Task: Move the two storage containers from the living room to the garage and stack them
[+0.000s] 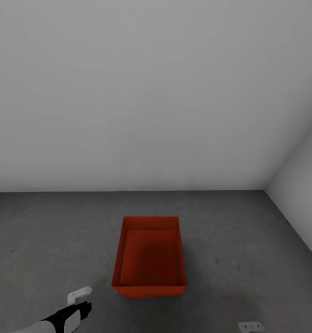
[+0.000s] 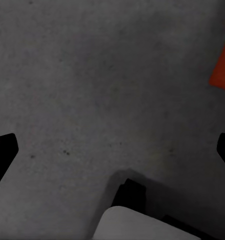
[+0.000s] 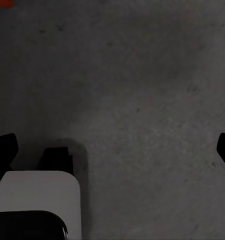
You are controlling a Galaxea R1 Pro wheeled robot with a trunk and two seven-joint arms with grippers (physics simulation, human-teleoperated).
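Looking down at one storage container (image 1: 149, 256) sitting on the garage floor (image 1: 45, 231), empty-handed on both sides.

The orange-red bin rests open side up in the lower centre of the head view, near the white wall (image 1: 151, 92) and the corner at the right. My left tool (image 1: 80, 296) pokes in at the lower left, well apart from the bin; in its wrist view the black fingertips (image 2: 2, 150) sit wide apart at the frame edges over bare concrete, with an orange corner at the upper right. The right tool (image 3: 112, 147) also has its tips spread with nothing between them, an orange sliver at the upper left. I judge the first placement done; next I need to fetch the second bin from the living room and lower it squarely onto this one.
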